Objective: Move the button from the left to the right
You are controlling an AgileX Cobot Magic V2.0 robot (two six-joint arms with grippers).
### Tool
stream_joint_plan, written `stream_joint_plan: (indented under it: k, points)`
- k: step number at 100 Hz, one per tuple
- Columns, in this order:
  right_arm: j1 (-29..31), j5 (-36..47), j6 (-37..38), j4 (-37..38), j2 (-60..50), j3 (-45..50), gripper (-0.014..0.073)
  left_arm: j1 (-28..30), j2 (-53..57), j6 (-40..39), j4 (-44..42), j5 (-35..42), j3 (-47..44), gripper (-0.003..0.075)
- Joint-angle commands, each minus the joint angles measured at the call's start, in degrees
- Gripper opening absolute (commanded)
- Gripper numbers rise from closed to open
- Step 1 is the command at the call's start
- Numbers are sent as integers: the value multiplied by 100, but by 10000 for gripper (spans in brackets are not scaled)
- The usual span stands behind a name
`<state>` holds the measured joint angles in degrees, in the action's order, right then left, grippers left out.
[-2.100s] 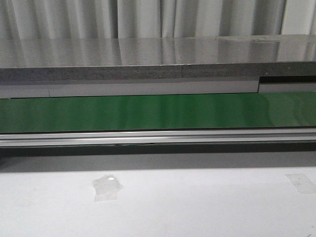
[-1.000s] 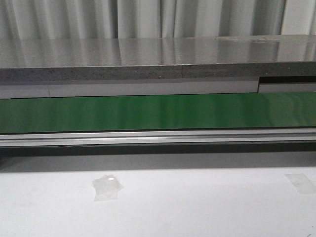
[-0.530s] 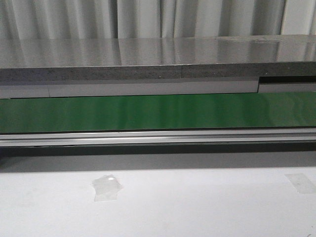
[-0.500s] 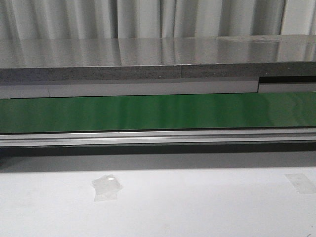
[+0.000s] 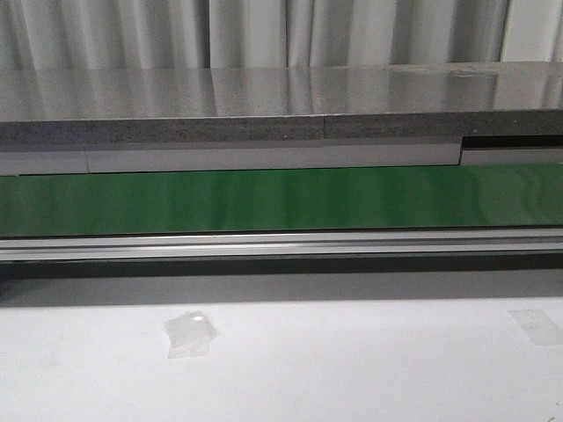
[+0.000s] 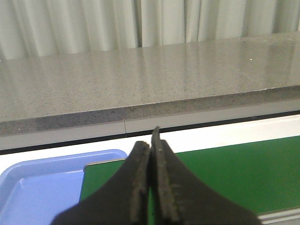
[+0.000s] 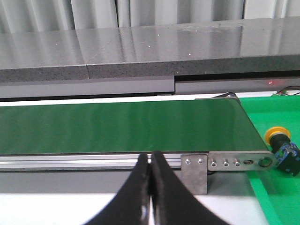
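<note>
The button, yellow cap on a black body with blue-green marks, lies on a bright green surface just past the right end of the green conveyor belt, seen only in the right wrist view. My right gripper is shut and empty, in front of the belt's rail, well to the left of the button. My left gripper is shut and empty, over the left end of the belt. The front view shows the belt bare, with no gripper and no button.
A blue tray sits at the belt's left end. A grey stone ledge runs behind the belt, an aluminium rail in front. White table with two tape patches lies nearest.
</note>
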<state>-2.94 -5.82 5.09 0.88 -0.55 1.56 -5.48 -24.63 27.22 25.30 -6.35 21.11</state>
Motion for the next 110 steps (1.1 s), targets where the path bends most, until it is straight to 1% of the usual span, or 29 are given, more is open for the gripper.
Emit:
stream_joint_plan:
  k: [1,91,101,106,110]
  points:
    - [-26,497,-16,50,-117,-84,-68,-34,-16,-16,74,426,153,-20]
    - [-26,497,-16,50,-117,-84,-68,-34,-16,-16,48,426,153,-20]
    - [-26,497,-16,50,-117,-84,-68,-34,-16,-111,-363,543,153,-20]
    - [-26,497,-16,50,-117,-84,-68,-34,-5,-470,-767,556,153,-20]
    - [-26,497,-16,50,-117,-84,-68,-34,7,-988,-1298,556,142,-20]
